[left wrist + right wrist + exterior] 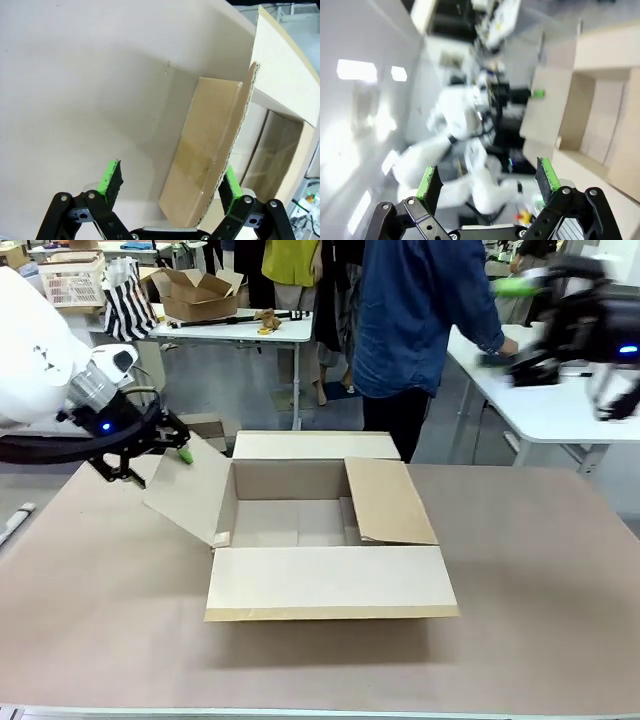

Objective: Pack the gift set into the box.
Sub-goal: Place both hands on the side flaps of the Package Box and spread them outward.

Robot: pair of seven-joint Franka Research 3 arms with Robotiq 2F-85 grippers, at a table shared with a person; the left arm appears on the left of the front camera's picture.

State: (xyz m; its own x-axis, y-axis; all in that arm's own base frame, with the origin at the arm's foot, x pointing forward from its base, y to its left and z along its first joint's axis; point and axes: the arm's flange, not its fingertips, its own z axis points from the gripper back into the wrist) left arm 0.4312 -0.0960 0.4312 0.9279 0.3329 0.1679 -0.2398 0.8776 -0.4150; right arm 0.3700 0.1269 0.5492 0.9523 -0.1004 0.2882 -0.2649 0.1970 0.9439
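The left gripper (pixel 170 182) was wide open, holding nothing, with the box (pixel 325 580) right in front and its left flap (pixel 210 150) poking edge-first between the fingers (pixel 112 179); the right gripper (pixel 487 180), open and empty too, hung far away.

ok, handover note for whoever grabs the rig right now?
Left gripper: open, jaws straddling the edge of the left flap of the box, not clamped.
Right gripper: open, empty, up at far right.
The box sits mid-table, three flaps out, right one folded in, visible floor bare.
Person at far side, hand at the white table.
Done: box open. Left: all packing.
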